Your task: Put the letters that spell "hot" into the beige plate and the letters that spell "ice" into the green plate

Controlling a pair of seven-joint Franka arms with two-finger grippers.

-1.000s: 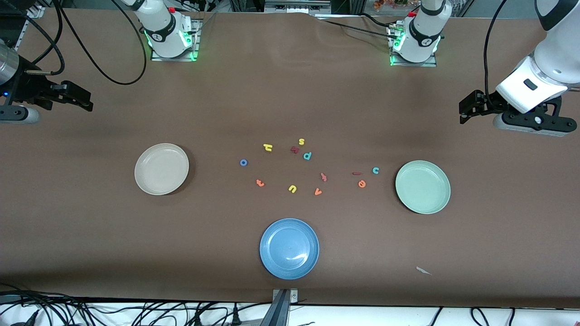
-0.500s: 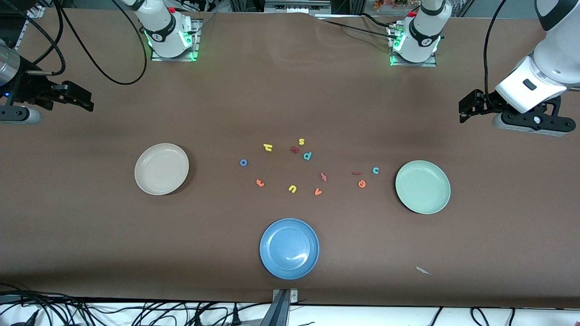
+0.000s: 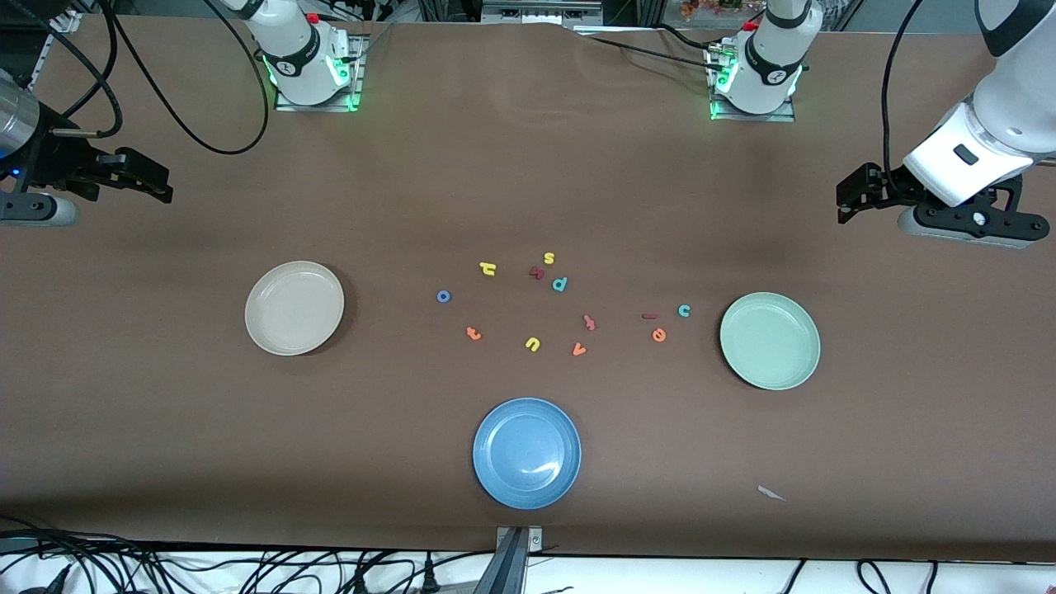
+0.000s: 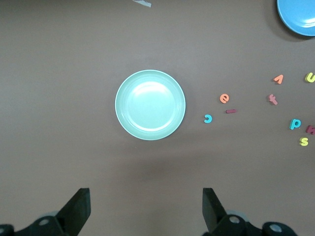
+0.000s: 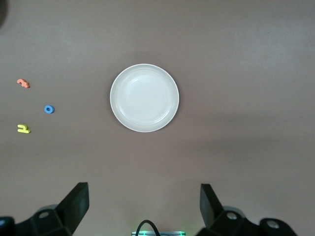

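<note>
**Table stock: three plates, scattered foam letters, two idle grippers**

Table (image 3: 165, 429): brown surface, carrying everything below.

Left gripper (image 3: 850, 200): raised over the left arm's end of the table, jaws spread wide, holding nothing.

Right gripper (image 3: 153, 183): raised over the right arm's end, jaws likewise wide apart and empty. Both arms wait.

Blue plate (image 3: 526, 452): nearest the front camera, empty.

Green plate (image 3: 770, 340): toward the left arm's end, empty.

Beige plate (image 3: 294, 308): toward the right arm's end, empty.

Letters, all lying on the bare table between the beige and green plates:
- yellow h (image 3: 487, 268), blue o (image 3: 444, 296), orange t (image 3: 473, 333), on the beige plate's side of the cluster, apart from one another.
- teal c (image 3: 684, 310), dark red i (image 3: 650, 316), orange e (image 3: 658, 334), close together near the green plate.
- yellow s (image 3: 549, 258), teal p (image 3: 559, 285), yellow u (image 3: 532, 344), orange v (image 3: 579, 350), mid-cluster.
- one dark red piece (image 3: 537, 273) beside the p, and one reddish piece (image 3: 589, 322); letter shapes possibly k and f, hard to read.
</note>
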